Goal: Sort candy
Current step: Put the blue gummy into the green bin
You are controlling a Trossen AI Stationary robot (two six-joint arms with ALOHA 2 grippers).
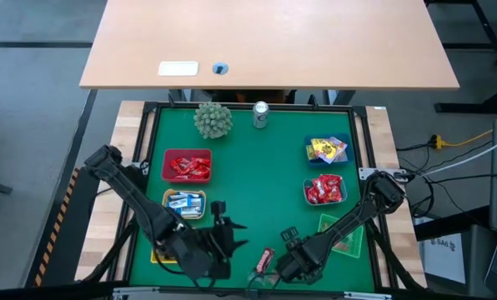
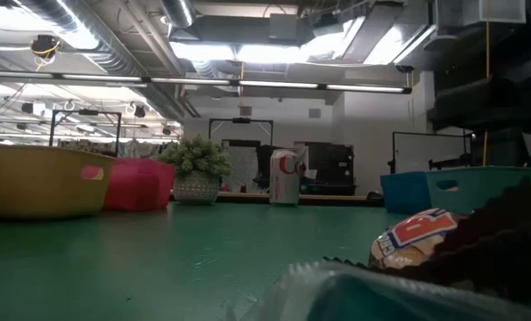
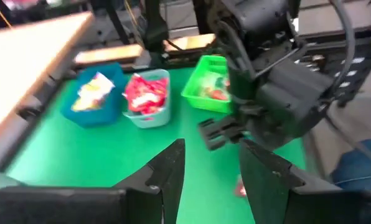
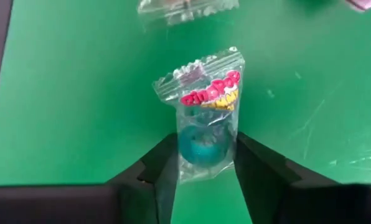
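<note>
A clear-wrapped candy (image 4: 205, 118) with a blue ring inside and pink lettering lies on the green mat near the table's front edge. My right gripper (image 4: 205, 144) points down over it, its fingers closing on the packet's lower end. In the high view that gripper (image 1: 272, 268) is at the front centre, beside a brown-red candy (image 1: 265, 257). My left gripper (image 3: 210, 165) hangs open above the mat at the front left (image 1: 230, 233), nothing between its fingers, facing the right arm. Sorted candy lies in the baskets. My right gripper is closing on the candy packet's two side edges (image 4: 184, 155) between its two fingers, at the end that holds the blue ring. The fingers come from above, pointing down, and lie across the packet. The packet lies flat on the mat, its printed end (image 4: 213, 87) stretching away from the fingers.
Red basket (image 1: 187, 165) and yellow basket (image 1: 184, 202) stand at the left; blue (image 1: 326, 150), light blue (image 1: 324, 190) and green (image 1: 340, 233) baskets at the right. A spiky green ball (image 1: 213, 119) and a can (image 1: 260, 114) stand at the far edge. Another clear wrapper (image 4: 185, 9) lies nearby.
</note>
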